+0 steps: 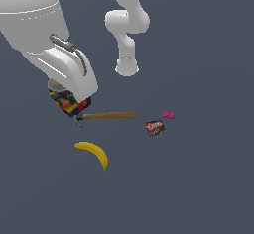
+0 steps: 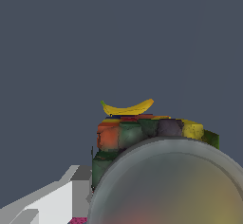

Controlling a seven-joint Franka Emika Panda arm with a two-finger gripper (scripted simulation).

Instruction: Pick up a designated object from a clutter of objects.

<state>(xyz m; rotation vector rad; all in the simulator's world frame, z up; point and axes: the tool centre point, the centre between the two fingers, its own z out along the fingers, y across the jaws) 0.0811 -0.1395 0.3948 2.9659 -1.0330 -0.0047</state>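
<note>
The small can (image 1: 67,101) is seen at the exterior view's left under the gripper (image 1: 69,96), beside the hammer (image 1: 106,115) head; whether the jaws are clenched cannot be told; the banana (image 1: 93,152) lies nearer.

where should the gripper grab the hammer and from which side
Take the hammer by the middle of its wooden handle, coming straight down from above with the fingers closing across the handle's width. It lies flat, and the handle is long, thin and bare, while its dark head sits close under the can and the gripper, so that end looks crowded. Nearer the head would probably balance better.
</note>
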